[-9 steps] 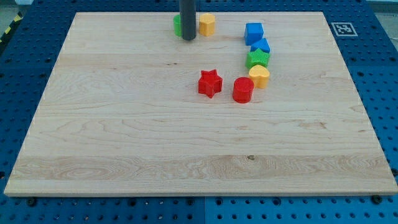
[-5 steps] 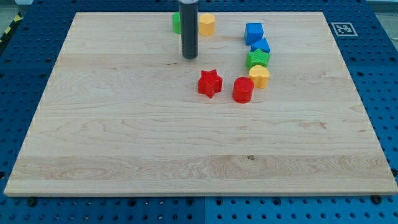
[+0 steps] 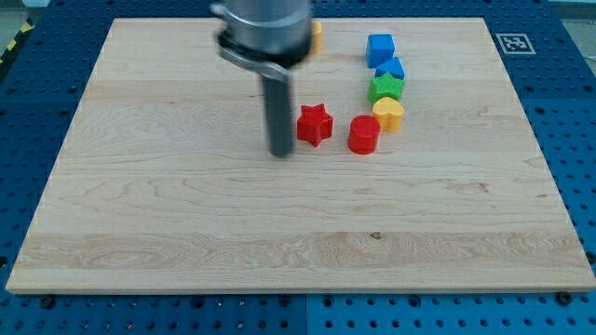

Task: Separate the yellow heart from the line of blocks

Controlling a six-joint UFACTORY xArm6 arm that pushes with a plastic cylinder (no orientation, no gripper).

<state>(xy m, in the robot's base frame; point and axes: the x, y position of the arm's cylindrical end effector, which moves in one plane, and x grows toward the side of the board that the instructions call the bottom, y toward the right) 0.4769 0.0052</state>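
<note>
sliding down from the table's top edge, my tip point(image 3: 280, 153) now sits just left of the red star point(image 3: 315, 124); no jaws here, nothing held, and the yellow heart point(image 3: 388, 113) remains untouched in line.

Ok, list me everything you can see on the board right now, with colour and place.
Wooden board: one, light wood, fills the view.
Blue cube: one, view's top right, head of the line.
Blue block: one, shape unclear, just below the cube.
Green star-like block: one, below that.
Yellow heart: one, below the green block, beside the red cylinder.
Red cylinder: one, line's lower end.
Red star: one, left of the cylinder.
Yellow block: one, view's top, mostly hidden behind the arm.
Fiducial tag: one, black and white, top-right corner.
My tip: dark rod's end, just left of the red star, apart from it.
</note>
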